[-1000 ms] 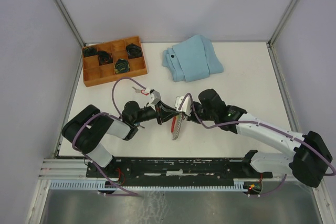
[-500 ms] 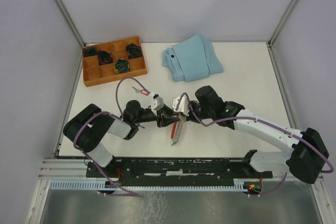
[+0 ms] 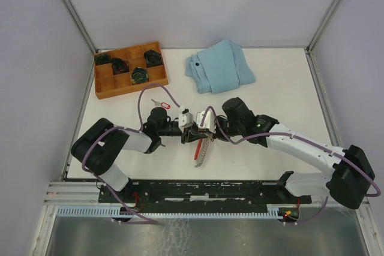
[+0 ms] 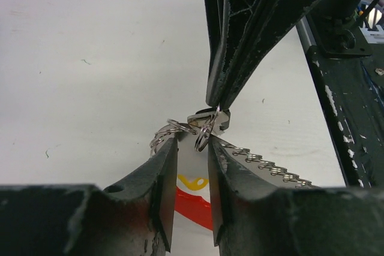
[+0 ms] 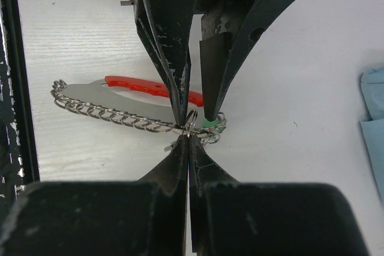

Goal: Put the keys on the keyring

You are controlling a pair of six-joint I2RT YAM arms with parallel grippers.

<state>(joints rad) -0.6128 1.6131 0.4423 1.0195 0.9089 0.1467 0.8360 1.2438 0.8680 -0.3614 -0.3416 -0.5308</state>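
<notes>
The keyring (image 3: 200, 150), a red curved strip edged with silvery loops, hangs in the air from my right gripper. My right gripper (image 5: 188, 136) is shut on one small silver loop (image 5: 191, 119) at the keyring's (image 5: 138, 86) end, beside a green tag (image 5: 209, 123). My left gripper (image 4: 192, 142) faces it, jaws apart, with that loop (image 4: 203, 138) loose between the tips. In the top view the left gripper (image 3: 191, 128) and right gripper (image 3: 203, 129) nearly touch. A key with a red tag (image 3: 160, 105) lies on the table behind the left arm.
A wooden compartment tray (image 3: 102, 88) holding dark round items stands at the back left. A folded light-blue cloth (image 3: 219, 67) lies at the back middle. Grey walls enclose the table on three sides.
My left gripper opened slightly beside the right gripper at the keyring. The right gripper shifted slightly left.
</notes>
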